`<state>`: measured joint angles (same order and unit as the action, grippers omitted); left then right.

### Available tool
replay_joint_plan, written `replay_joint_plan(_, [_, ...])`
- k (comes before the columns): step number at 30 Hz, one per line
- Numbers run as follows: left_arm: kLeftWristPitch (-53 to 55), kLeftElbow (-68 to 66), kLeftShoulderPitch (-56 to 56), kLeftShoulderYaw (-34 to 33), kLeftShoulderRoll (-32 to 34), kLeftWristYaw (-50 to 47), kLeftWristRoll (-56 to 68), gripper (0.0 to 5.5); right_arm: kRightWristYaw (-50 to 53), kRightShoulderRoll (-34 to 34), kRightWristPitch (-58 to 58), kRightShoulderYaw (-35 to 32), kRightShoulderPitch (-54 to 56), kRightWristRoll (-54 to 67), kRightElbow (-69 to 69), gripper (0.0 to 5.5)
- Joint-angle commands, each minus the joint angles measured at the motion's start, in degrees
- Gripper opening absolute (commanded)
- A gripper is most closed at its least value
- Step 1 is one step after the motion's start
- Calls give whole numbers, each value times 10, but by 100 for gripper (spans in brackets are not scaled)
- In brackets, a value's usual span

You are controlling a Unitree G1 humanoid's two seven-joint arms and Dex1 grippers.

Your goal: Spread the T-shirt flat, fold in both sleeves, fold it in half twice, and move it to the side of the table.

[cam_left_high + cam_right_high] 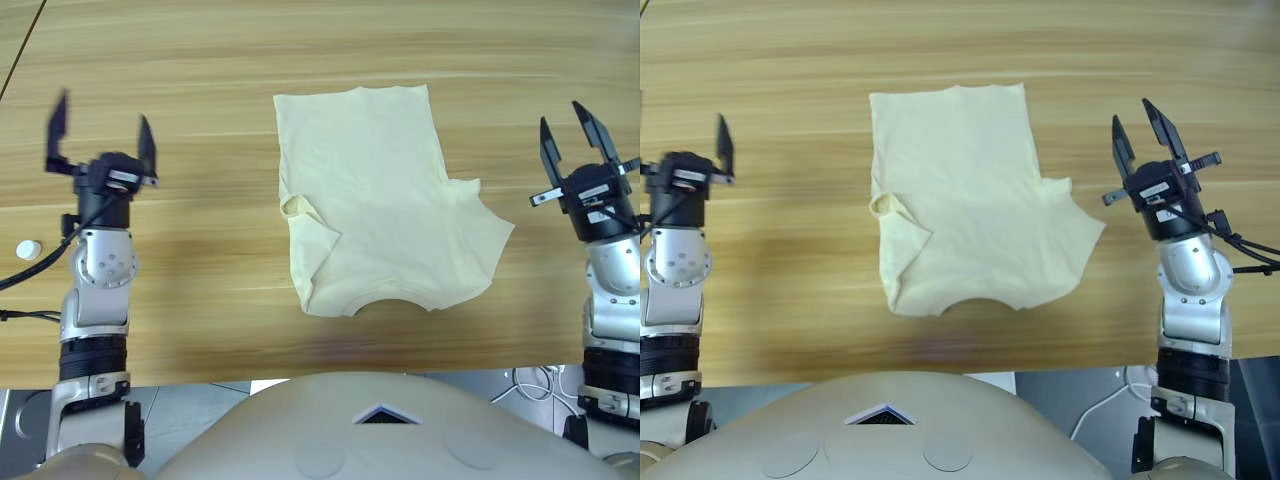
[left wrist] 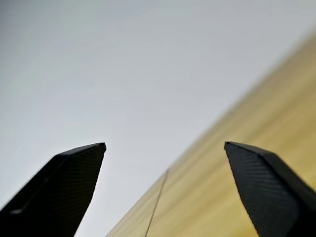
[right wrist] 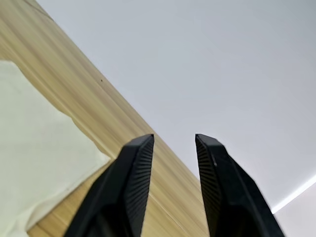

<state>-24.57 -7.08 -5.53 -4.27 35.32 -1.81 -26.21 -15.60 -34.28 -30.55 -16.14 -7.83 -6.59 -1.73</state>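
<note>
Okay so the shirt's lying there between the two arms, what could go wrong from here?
1. The left sleeve of the T-shirt is folded in unevenly, with a bunched lump; halving the shirt now could trap that wrinkle.
2. The right sleeve lies spread out. The partly open right end effector might drag the whole shirt sideways rather than lift only the sleeve.
3. A small white cap sits at the table's left; sliding the shirt that way could knock it.

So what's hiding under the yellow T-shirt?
The T-shirt lies on the wooden table, and bare wood shows all around it. One sleeve is folded onto the shirt. Whatever is right beneath the cloth is covered, so I cannot tell.
</note>
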Motion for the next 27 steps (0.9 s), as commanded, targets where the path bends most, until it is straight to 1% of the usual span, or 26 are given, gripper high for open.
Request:
replay_joint_plan(1, [-9,11,-25,100,12,97,-38,447,8,-12,-9,-21,-7,-9,9,157])
replay_joint_plan(5, [-23,6,-19,161,-5,145,-36,447,9,-14,-11,-21,-5,-11,13,157])
replay_joint_plan(7, [-24,1,-15,178,-13,154,-37,447,9,-14,-12,-22,-6,-13,14,157])
replay_joint_plan(14, [-31,-46,54,215,-68,113,-61,447,13,-18,-17,-33,-11,-17,33,157])
replay_joint_plan(17, [-31,-57,72,215,-78,91,-69,447,17,-19,-22,-38,-17,-25,44,157])
replay_joint_plan(20, [-19,-59,77,206,-73,67,-82,447,22,-19,-25,-42,-22,-26,52,157])
replay_joint_plan(27, [-19,-48,70,201,-64,51,-87,447,28,-17,-26,-28,-9,-38,61,157])
